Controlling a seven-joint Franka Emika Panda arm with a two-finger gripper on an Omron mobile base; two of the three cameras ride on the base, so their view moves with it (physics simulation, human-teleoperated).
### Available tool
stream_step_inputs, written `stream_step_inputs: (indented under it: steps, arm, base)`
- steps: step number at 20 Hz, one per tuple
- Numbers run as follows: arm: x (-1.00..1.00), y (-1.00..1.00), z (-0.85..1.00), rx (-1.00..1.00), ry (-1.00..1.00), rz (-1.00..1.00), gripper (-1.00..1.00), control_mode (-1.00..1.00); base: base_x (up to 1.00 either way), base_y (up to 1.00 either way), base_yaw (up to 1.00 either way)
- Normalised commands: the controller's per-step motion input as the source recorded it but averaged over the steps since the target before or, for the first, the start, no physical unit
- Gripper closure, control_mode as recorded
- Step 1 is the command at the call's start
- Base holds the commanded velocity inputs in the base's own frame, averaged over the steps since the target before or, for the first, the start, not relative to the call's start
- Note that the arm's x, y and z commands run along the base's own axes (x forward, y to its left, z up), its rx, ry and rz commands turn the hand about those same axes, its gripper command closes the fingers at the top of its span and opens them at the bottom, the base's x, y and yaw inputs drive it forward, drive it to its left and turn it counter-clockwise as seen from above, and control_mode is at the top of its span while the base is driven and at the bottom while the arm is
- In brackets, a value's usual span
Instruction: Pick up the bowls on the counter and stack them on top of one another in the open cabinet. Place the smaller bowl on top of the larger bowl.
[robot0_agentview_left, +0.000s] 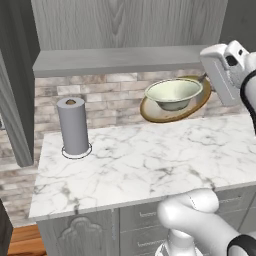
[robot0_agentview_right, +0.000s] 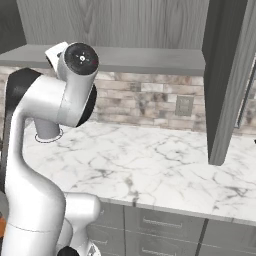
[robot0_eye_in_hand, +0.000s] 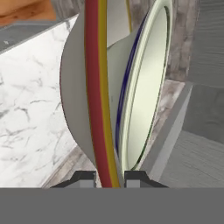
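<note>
**Colleague:** How far is the task now?

**Me:** I go from left to right in the left base view. The paper-towel roll (robot0_agentview_left: 73, 126) stands alone on the tabletop (robot0_agentview_left: 150, 160); I see no bowl left on the marble. To its right, both bowls are in the air together, tilted, above the back of the tabletop and just under the shelf board of the open cabinet (robot0_agentview_left: 117, 60). The smaller bowl (robot0_agentview_left: 173, 93) sits already inside the larger bowl (robot0_agentview_left: 196, 105).

**Colleague:** And the end effector?

**Me:** In the hand view the end effector (robot0_eye_in_hand: 110, 177) is clenched on the rim of the larger bowl, one finger on each side.

**Colleague:** So what is left?

**Me:** I judge the stacking done. The pair is not yet on the shelf, so I must lift it, level it, set it down and release.
</note>
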Motion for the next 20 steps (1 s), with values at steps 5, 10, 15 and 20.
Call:
stream_step_inputs:
  steps: [5,10,15,20]
  arm:
    - [-0.63,-0.13,0.72,0.11,0.00,0.08,1.00,-1.00]
    - [-0.55,-0.28,0.61,0.22,-0.02,0.02,1.00,-1.00]
    - [-0.25,-0.19,0.15,0.16,-0.08,0.00,1.00,-1.00]
    - [0.05,0.00,0.00,0.01,-0.08,-0.03,1.00,-1.00]
  base:
    - [0.00,0.00,0.00]
    - [0.00,0.00,0.00]
    - [0.00,0.00,0.00]
    - [0.00,0.00,0.00]
